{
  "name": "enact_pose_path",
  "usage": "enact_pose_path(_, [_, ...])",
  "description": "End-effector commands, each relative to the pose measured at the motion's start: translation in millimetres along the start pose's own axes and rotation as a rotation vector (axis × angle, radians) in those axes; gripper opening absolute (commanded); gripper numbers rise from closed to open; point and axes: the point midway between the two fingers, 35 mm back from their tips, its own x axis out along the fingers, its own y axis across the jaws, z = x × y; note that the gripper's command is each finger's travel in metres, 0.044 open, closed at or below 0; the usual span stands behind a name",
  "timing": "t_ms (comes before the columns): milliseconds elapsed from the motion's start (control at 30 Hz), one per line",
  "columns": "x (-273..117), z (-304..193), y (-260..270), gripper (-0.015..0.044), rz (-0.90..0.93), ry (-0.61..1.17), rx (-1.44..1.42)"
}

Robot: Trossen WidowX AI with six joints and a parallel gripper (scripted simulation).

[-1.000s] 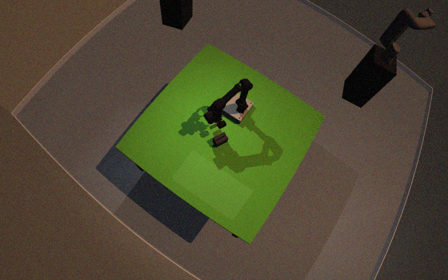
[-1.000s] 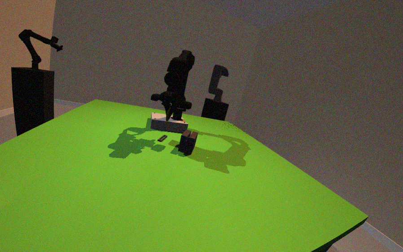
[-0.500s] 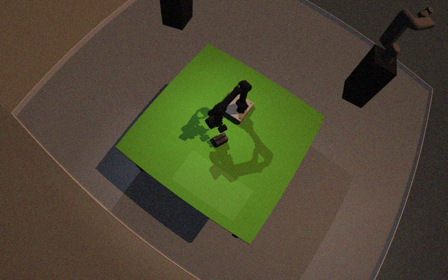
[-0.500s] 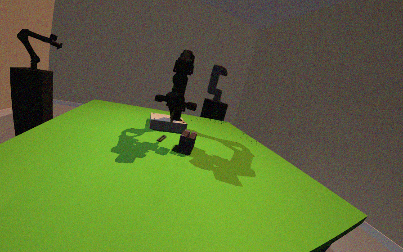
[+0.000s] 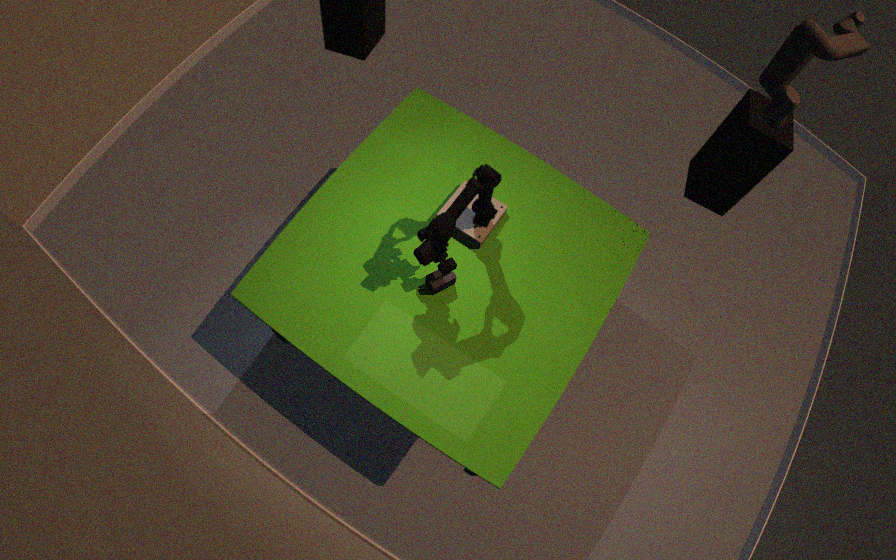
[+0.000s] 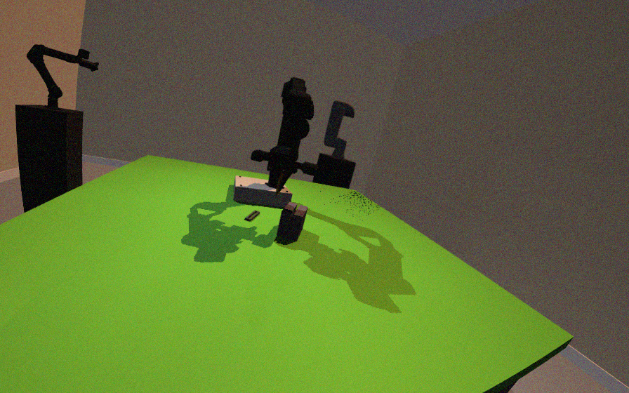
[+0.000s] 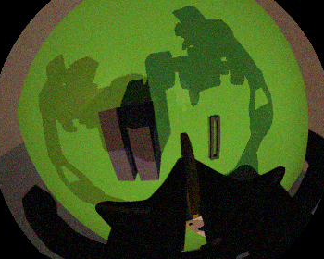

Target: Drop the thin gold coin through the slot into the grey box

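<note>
My gripper (image 6: pixel 278 181) is shut on the gold coin (image 6: pixel 279 187) (image 7: pixel 192 191), which shows as a thin brown strip, edge-on in the wrist view. The coin hangs upright in the air, above and behind the box in the exterior view. The closed box (image 5: pixel 440 281) (image 6: pixel 290 224) looks dark, with a pinkish lid split by the narrow slot. In the wrist view the box (image 7: pixel 143 144) is left of the coin. The small shallow holder (image 6: pixel 252 215) (image 7: pixel 212 139) lies empty, right of the coin in the wrist view. The arm hides the fingertips and coin in the top view.
The green table (image 5: pixel 556 278) (image 6: pixel 161 302) carries the arm's pale base plate (image 5: pixel 490 221) (image 6: pixel 260 196) behind the box and holder. Dark arm shadows fall around both. Other arms stand on black pedestals (image 5: pixel 733 160) (image 6: pixel 43 156) off the table.
</note>
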Motion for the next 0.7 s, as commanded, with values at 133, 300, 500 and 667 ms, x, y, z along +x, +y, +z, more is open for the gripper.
enact_pose_path(133, [3.3,2.9,18.7,0.0,0.002,0.015,0.006])
enact_pose_path(300, [3.5,4.5,30.9,0.0,0.004,0.016,0.01])
enact_pose_path(500, [3.9,5.8,45.9,0.0,0.006,0.018,0.015])
enact_pose_path(667, [4.4,6.2,58.7,0.0,0.007,0.02,0.019])
